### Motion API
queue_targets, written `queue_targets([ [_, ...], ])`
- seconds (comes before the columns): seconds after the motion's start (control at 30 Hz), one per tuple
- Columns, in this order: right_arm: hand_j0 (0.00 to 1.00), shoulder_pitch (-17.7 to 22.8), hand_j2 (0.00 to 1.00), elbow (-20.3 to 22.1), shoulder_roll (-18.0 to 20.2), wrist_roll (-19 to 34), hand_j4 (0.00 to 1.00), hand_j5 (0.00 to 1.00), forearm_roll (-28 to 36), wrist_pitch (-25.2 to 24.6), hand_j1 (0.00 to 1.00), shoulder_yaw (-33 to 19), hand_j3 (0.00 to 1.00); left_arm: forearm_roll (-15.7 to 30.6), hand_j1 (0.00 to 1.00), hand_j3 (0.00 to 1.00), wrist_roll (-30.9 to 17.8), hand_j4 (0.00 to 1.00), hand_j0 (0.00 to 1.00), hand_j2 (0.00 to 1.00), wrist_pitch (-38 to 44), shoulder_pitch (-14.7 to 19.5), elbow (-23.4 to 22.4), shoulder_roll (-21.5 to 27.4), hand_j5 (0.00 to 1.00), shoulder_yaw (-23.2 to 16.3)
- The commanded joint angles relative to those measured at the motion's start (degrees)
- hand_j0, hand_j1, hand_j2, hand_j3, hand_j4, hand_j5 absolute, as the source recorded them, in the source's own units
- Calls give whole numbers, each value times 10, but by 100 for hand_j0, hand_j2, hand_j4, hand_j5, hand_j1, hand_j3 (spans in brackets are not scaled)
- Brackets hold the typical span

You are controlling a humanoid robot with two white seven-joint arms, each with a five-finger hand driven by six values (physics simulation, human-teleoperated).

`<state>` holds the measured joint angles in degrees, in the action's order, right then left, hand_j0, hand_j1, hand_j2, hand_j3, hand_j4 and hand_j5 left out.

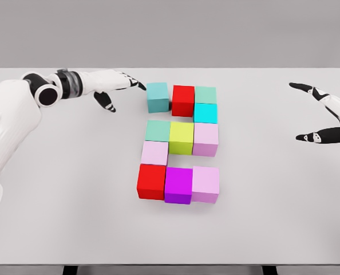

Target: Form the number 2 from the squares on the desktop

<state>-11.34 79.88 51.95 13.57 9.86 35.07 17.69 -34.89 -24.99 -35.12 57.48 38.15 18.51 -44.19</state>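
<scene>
A pale grey tabletop (pixel 273 217) fills most of the view under even light, with a plain grey wall (pixel 170 31) behind its far edge.

Colours on the white table (pixel 55 217) were all over the place: teal cube (pixel 157 96), red cube (pixel 182 100), mint and cyan ones, a lime-yellow cube (pixel 181 137), pale lilac blocks, a magenta cube (pixel 178 185). Robot hands were white with black fingertips.

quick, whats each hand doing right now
Left hand: open, holding nothing, fingertips right beside the teal cube.
Right hand: open, holding nothing, far from the cubes.
</scene>
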Motion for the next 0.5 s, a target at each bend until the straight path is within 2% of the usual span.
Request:
queue_targets([
  [0.0, 100, 0, 100, 0, 0, 0, 100, 100, 4, -1, 100, 0, 100, 3, 93, 93, 0, 93, 93, 93, 1, 0, 0, -5, 93, 2],
  [0.33, 100, 0, 100, 0, 1, 0, 100, 100, 4, -1, 100, 0, 100, 3, 93, 93, -2, 93, 93, 93, 1, 1, -1, -15, 93, 1],
  [0.47, 100, 4, 100, 0, 1, 0, 100, 100, 6, -1, 100, 0, 100, 4, 94, 94, -2, 94, 94, 94, 1, 5, -17, -9, 94, 4],
])
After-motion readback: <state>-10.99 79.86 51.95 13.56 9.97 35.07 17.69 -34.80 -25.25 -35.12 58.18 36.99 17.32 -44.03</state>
